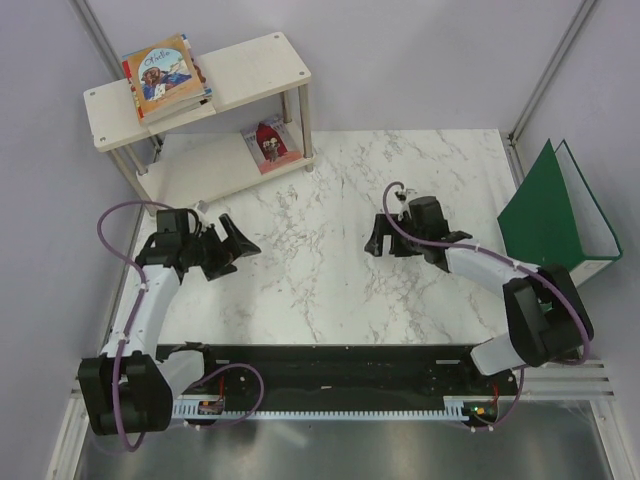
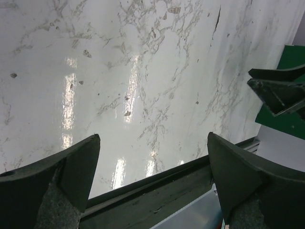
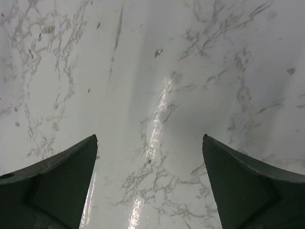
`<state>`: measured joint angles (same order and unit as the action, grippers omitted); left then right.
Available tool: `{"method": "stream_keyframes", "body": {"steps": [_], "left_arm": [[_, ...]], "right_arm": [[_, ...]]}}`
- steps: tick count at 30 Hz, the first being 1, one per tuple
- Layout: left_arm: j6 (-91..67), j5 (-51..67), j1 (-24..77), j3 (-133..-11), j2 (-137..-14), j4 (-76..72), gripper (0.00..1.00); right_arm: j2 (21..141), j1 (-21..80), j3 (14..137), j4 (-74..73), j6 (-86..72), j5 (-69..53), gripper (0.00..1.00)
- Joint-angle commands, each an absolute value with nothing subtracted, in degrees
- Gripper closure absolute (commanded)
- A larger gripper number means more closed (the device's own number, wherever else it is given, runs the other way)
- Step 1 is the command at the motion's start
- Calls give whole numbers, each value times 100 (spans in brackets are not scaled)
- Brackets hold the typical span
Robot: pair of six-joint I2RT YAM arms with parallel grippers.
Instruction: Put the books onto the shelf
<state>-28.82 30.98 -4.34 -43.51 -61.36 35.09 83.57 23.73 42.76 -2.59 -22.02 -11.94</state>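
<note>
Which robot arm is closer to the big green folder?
The right. The right arm has its open jaws over the marble table, to the left of the green folder. The left arm has its jaws farther away across the table, nearer the shelf.

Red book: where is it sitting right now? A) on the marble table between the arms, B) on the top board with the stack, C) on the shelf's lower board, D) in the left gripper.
C: the red book sits on the lower board of the shelf, beneath the top board where the stack of books lies.
</note>
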Motion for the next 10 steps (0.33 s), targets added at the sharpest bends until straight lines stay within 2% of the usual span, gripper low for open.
{"method": "stream_keyframes", "body": {"steps": [1,10], "left_arm": [[-2646,2848,-343,-4324,-6126,2883,0],[-2399,3306,-316,-4280,-6091,2417,0]], "right_arm": [[8622,1741,4825,-308,-1934,-2195,2],[8552,1380,4904,-307,-2057,-2285,2]]}}
